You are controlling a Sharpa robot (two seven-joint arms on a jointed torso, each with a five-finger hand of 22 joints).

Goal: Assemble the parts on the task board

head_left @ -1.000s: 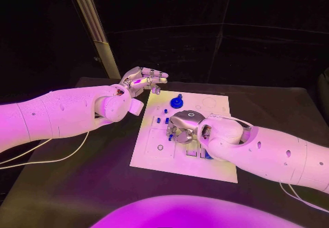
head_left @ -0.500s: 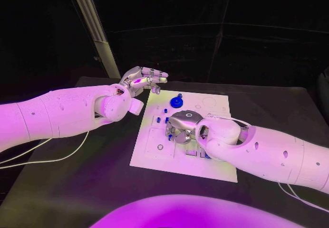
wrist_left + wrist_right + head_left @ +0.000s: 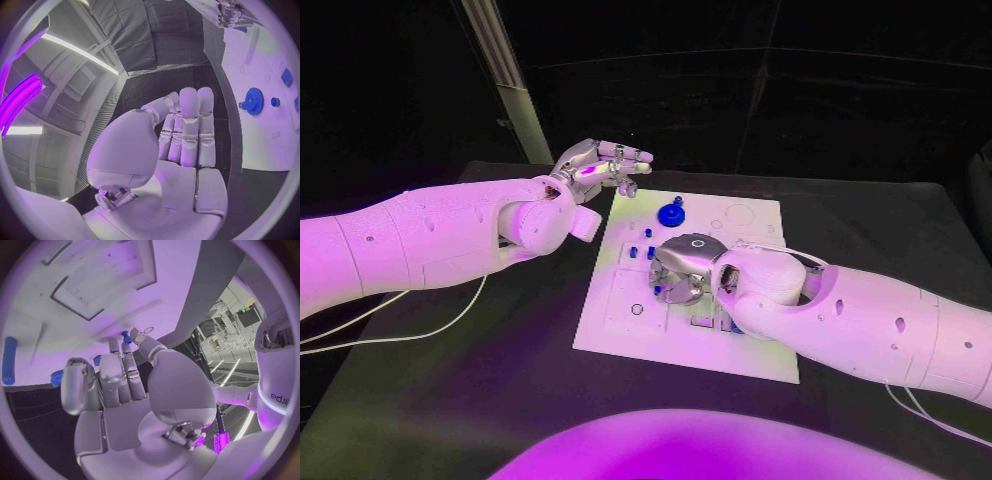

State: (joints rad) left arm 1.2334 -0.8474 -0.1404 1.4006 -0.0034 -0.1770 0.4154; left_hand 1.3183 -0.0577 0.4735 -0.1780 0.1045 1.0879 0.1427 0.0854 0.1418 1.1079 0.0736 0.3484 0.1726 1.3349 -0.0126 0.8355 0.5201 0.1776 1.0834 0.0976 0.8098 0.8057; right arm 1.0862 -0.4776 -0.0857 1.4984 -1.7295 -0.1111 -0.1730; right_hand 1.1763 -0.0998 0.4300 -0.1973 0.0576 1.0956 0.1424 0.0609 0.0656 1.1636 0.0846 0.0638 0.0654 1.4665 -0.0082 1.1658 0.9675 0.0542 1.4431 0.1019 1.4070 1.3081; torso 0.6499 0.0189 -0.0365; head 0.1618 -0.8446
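Right hand: right hand (image 3: 684,268) hovers low over the middle of the task board (image 3: 754,215), palm down, fingers curled toward the plate. The right wrist view shows a small blue peg (image 3: 126,336) at the fingertips (image 3: 128,360), apparently standing upright on the board; I judge it just released, though the contact itself is tiny in the picture.
Left hand: left hand (image 3: 599,165) hangs off the board's far left corner, at about 11 o'clock from the right hand, fingers straight and together, holding nothing.
Parts: blue gear (image 3: 672,213) sits on the board at 12 o'clock from the right hand, near it; short blue pins (image 3: 648,235) stand at about 11 o'clock, just beside its fingers; more blue pieces (image 3: 733,325) lie at 5 o'clock, partly under the wrist.
Key relation: the peg's long axis runs roughly upright, toward the board beneath the fingers. Which hole lies under it cannot be told.
Nearer arm: the right, already over the work; the left is well apart.
Next move, as a judgement: opening the fingers fully and moving clear of the peg is what comes next.
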